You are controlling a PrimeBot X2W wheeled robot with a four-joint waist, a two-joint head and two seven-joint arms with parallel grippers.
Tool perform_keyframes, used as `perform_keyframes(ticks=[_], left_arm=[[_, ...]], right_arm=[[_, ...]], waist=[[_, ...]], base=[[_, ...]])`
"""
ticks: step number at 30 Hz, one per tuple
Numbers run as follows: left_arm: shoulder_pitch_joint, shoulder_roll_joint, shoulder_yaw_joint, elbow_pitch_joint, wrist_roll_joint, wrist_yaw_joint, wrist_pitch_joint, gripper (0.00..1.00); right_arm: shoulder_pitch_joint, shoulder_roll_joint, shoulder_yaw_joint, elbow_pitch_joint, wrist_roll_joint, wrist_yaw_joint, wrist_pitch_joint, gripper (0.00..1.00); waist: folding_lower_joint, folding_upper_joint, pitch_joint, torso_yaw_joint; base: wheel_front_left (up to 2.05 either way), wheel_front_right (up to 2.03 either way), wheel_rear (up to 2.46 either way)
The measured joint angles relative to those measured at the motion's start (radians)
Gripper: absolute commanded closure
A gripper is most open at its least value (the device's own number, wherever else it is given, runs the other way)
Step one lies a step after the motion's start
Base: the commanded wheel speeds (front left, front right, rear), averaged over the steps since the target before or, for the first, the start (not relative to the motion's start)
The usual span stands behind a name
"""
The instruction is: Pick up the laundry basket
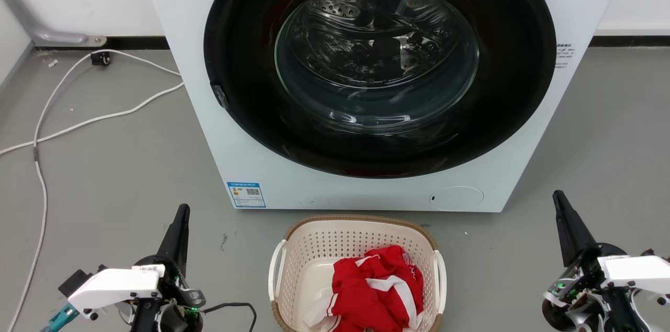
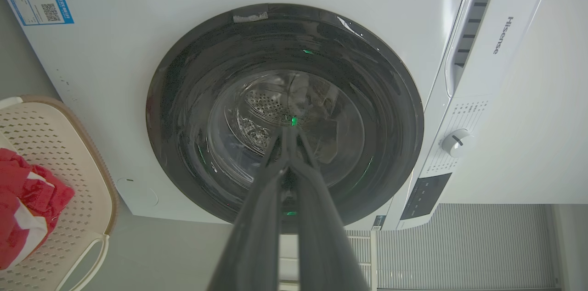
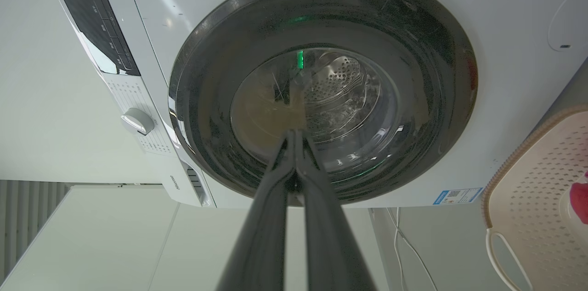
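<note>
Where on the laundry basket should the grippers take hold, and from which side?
The white side handles: left gripper on the left handle, right gripper on the right handle, each from its outer side. Both are open loops standing off the walls of the laundry basket; red clothes heap inside.

laundry basket point(image 1: 335, 240) before washing machine point(image 1: 193, 86) | clothes point(image 1: 379, 287) in it | cable point(image 1: 128, 110) at left

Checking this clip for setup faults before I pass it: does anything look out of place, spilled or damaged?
Little stands out. A strip of tape sticks to the door rim of the washer, and a white cable trails loose across the floor left of it. The basket stands upright, clothes inside, nothing spilled.
</note>
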Motion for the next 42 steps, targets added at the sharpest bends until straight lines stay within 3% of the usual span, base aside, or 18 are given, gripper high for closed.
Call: perform_keyframes(ticks=[24, 25, 34, 42], left_arm=[[-0.001, -0.008, 0.01, 0.001, 0.007, 0.0, 0.007, 1.0], [0.001, -0.01, 0.01, 0.006, 0.007, 0.0, 0.007, 0.0], [0.031, -0.02, -0.02, 0.019, 0.016, 0.0, -0.02, 0.0], [0.031, -0.02, -0.043, -0.016, 0.108, 0.0, -0.057, 0.0]], right_arm=[[-0.001, 0.004, -0.007, 0.001, -0.005, 0.0, 0.004, 1.0], [0.001, 0.005, -0.007, 0.006, -0.005, 0.0, 0.004, 0.0], [0.039, 0.01, 0.014, 0.019, -0.017, 0.0, -0.027, 0.0], [0.041, 0.011, 0.017, 0.0, -0.141, 0.0, -0.061, 0.0]], waist=[[0.0, 0.0, 0.0, 0.0], [-0.0001, -0.0001, 0.0, 0.0], [-0.0001, 0.0, -0.001, -0.001], [0.0, 0.0, -0.002, 0.0]], base=[[0.0, 0.0, 0.0], [0.0, 0.0, 0.0], [0.0, 0.0, 0.0], [0.0, 0.0, 0.0]])
